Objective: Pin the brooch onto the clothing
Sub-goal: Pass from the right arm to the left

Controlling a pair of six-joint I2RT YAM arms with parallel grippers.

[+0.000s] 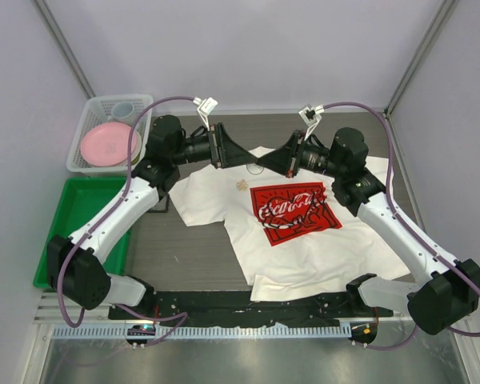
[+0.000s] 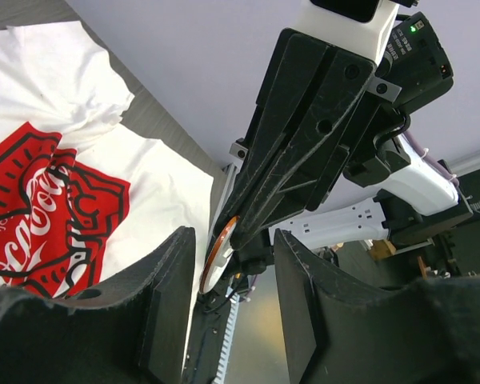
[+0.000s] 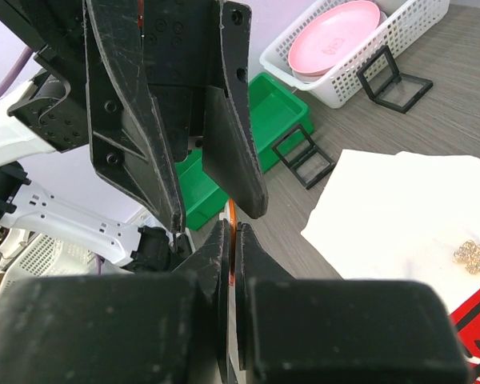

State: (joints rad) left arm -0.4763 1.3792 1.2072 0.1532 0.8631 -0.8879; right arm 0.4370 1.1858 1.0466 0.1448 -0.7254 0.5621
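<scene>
Right gripper (image 3: 234, 234) is clenched on a thin orange-rimmed disc, above the T-shirt (image 1: 304, 256); left gripper (image 2: 234, 240) gapes around it. A misaligned handover could drop it onto the desk (image 1: 192, 256).

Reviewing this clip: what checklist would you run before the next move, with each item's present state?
1. Right gripper shut on the orange-rimmed disc: ok.
2. Left gripper open, facing that disc: ok.
3. Disc far enough between the left fingers to be taken: cannot tell.
4. Gold brooch lying on the T-shirt, beside the red print: ok.
5. T-shirt spread on the table under both grippers: ok.
</scene>
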